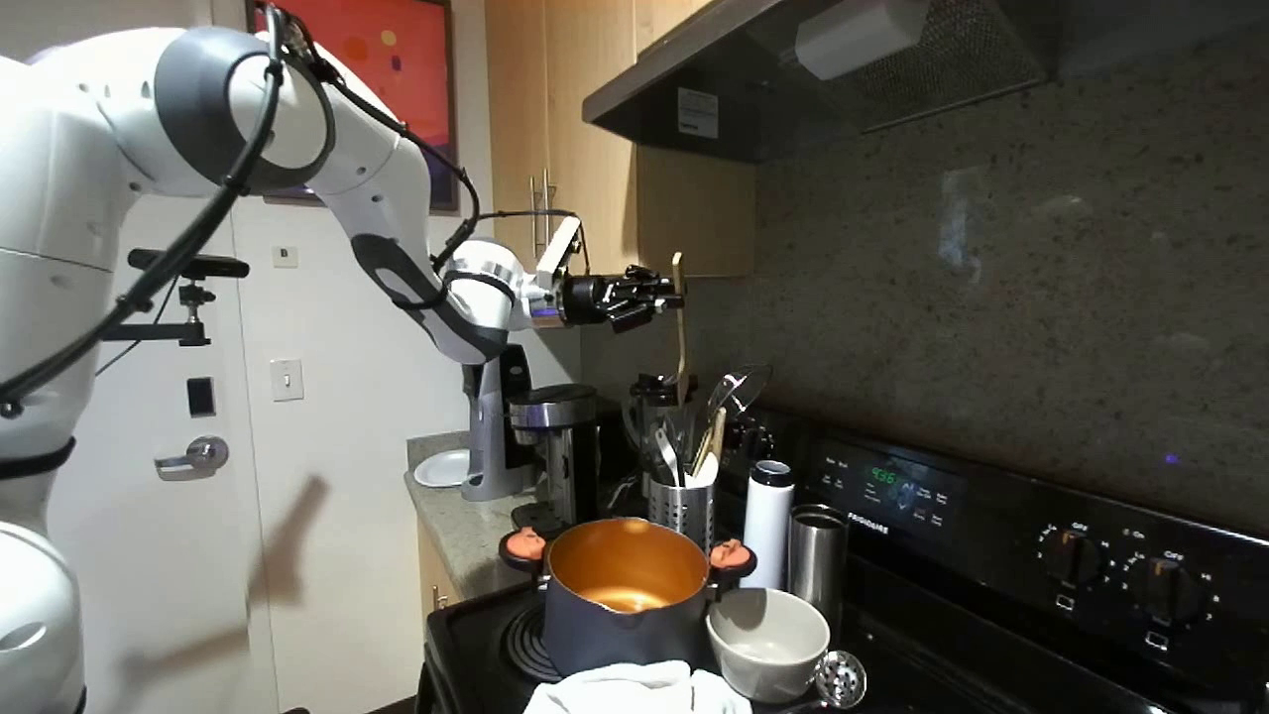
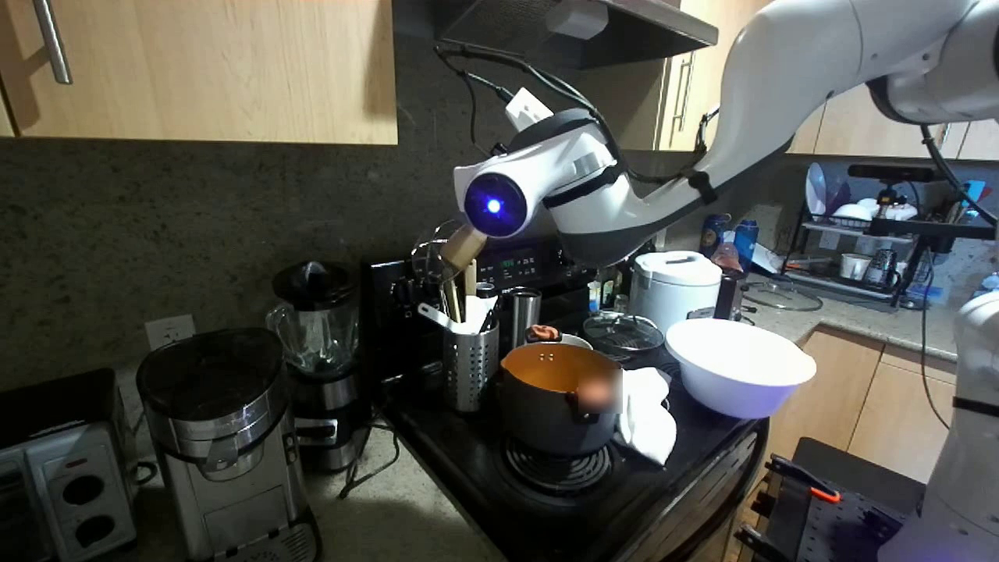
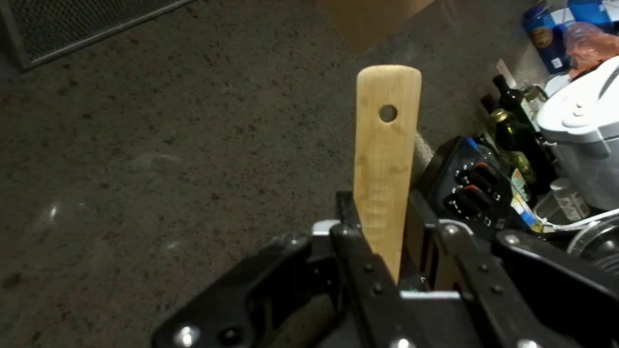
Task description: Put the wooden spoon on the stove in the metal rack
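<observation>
Kitchen: Frigidaire stove [image 1: 972, 540] with pot [image 2: 538, 421] on it, range hood [image 1: 773, 104] above, wood cabinets [image 2: 218, 70], blender [image 2: 321, 336] near stove-side edge of counter [image 2: 382, 488], dish rack [image 2: 835, 286] holding mug [image 2: 855, 267].

Beyond the gripper [image 1: 670, 290], in an exterior view, the speckled stone backsplash [image 1: 1001, 337] lies dim, streaked with pale glare [image 1: 955, 220]; below and behind the gripper a soft shadow [image 1: 288, 555] crosses the brighter white wall [image 1: 337, 446]. Just behind the gripper a blue light [image 2: 493, 206] glows in an exterior view; below it, the white cloth [image 2: 649, 421] washes out and one pot handle [image 2: 597, 394] blurs. In the wrist view the wooden spoon [image 3: 387, 159] shines between fingers [image 3: 359, 258] that seem slightly unfocused.
</observation>
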